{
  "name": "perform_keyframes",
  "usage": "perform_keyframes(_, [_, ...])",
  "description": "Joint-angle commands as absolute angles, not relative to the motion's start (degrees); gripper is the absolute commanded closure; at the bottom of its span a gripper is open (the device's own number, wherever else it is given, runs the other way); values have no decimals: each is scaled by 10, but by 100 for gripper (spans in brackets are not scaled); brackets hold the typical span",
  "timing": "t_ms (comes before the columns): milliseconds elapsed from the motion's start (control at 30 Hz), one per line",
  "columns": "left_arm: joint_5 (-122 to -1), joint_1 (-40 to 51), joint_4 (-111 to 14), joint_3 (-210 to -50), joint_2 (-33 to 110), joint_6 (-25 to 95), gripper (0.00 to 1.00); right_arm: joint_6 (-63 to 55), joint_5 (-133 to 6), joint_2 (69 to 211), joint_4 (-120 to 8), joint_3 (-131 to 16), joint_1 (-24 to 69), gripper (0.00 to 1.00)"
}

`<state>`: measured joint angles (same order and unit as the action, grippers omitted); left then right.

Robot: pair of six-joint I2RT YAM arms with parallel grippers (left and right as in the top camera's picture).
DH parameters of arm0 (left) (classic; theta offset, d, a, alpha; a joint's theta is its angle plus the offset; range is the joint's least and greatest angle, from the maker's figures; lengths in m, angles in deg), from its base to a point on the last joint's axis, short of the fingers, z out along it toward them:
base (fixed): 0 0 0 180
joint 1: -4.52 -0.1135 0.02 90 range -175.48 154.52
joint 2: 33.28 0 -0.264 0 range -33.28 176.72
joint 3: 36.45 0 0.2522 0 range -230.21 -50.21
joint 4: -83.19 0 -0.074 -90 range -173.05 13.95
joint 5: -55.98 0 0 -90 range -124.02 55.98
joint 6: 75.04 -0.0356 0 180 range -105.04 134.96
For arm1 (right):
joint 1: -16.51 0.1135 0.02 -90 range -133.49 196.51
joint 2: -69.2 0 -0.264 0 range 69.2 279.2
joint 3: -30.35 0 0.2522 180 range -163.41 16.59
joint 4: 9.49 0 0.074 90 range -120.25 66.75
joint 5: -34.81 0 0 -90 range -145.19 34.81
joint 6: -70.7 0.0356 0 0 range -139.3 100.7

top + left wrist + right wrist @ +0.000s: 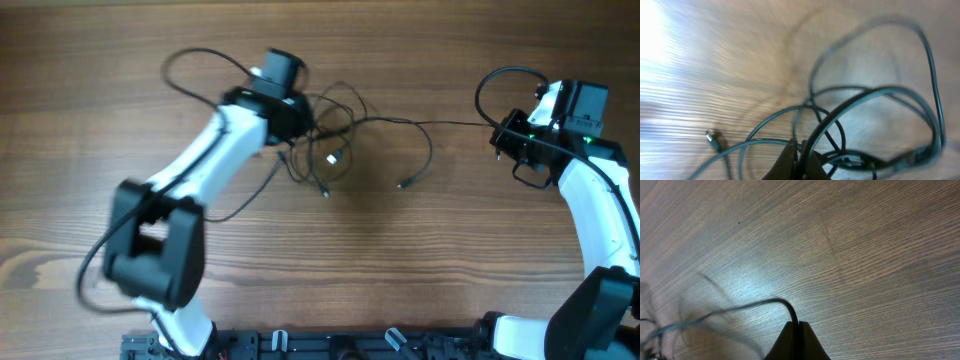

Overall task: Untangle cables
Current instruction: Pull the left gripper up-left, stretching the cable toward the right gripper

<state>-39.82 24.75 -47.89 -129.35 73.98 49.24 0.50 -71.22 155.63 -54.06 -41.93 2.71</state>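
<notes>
The cables (335, 135) lie in a loose tangle at the far middle of the table (300, 260) — one strand stretches away to the right. The left gripper (799, 152) is clamped on a loop in the tangle; the right gripper (799, 330) is pinched on that strand's right end.

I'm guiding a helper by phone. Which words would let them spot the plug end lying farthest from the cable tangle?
On the wooden table, find the tangle of cables near its middle. One cord loops out rightward and curls back down; the lone plug ends it on bare wood, while the other plug ends lie close beneath the tangle.
</notes>
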Motion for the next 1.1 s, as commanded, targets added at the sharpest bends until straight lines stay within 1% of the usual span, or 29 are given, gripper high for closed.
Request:
perform_keyframes(0, [-380, 191, -457, -1302, 675, 480, 96, -2, -682, 1551, -537, -419, 28, 96])
perform_keyframes(167, [-380, 119, -424, -1302, 642, 480, 96, -2, -661, 1551, -537, -419, 28, 96])
perform_keyframes(567, [-380, -37, -334, -1301, 638, 479, 96, -2, -624, 1551, -538, -419, 28, 96])
perform_keyframes(733, [-380, -72, -320, -1300, 638, 480, 96, 2, -596, 1552, -538, -419, 28, 96])
perform_keyframes(900, [-376, -76, -317, -1297, 638, 456, 96, 3, -577, 1553, -537, -419, 28, 96])
perform_keyframes(1067, [-305, -76, -320, -1295, 640, 454, 96, 20, -451, 1579, -536, -419, 28, 96])
